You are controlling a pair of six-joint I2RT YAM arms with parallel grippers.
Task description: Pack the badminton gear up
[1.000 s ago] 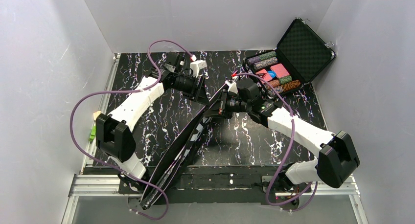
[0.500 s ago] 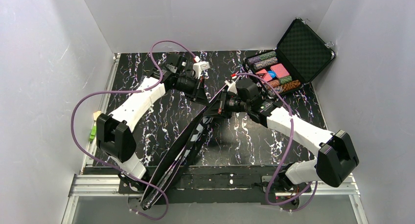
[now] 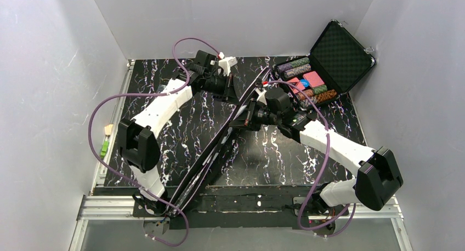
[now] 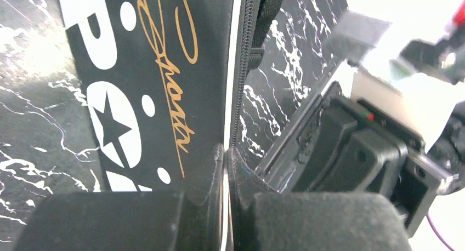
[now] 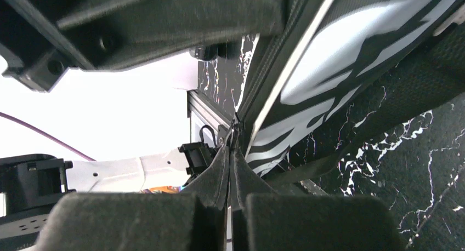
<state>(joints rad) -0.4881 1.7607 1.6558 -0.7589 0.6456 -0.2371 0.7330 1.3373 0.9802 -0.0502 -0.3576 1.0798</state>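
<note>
Just spotted a shift at the left end effector (image 3: 234,91): swung up and toward the far side of the counter (image 3: 263,163) compared with a second ago, dragging the top of the SPORT bag (image 3: 205,158) along. Clamped tight on the bag's piped edge, right beside the zipper (image 4: 241,70), going by the left wrist view. Same deal at the right end effector (image 3: 248,118): pinched together on the bag's rim a little lower down, and barely budged.

Upshot: from a saggy bag bulging open in the middle to a long, thin, straight one, lying diagonally from the near-left corner by the left arm's base up toward the poker chip case (image 3: 323,70).

Nothing else of the gear showing in any view, so presumably inside already, but no way to confirm from here.

Reads like the closing-up stage: keeping the mouth taut for zipping. Worth watching for fabric slipping out of either pinch, and for the bag's far end bumping into that case.
</note>
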